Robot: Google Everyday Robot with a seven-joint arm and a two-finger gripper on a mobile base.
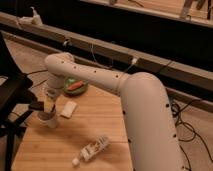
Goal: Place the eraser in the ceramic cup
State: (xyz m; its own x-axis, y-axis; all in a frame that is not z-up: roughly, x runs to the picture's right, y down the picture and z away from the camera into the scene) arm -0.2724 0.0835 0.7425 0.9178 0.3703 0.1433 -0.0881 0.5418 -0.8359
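Wooden table (pixel 110 117), gripper (pixel 48 106) over ceramic cup (pixel 48 120)

High over-shoulder view, pincer (pixel 48 106) far left.

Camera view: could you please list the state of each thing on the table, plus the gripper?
Gripper: directly above the ceramic cup, hovering over its mouth.
Ceramic cup: upright, near the table's left edge.
Eraser: cannot be made out.
Bowl: upright at the table's back edge, holding something reddish.
White block: lying flat, right of the cup, apart from it.
Plastic bottle: lying on its side toward the front.
Wooden table: bearing all of these.
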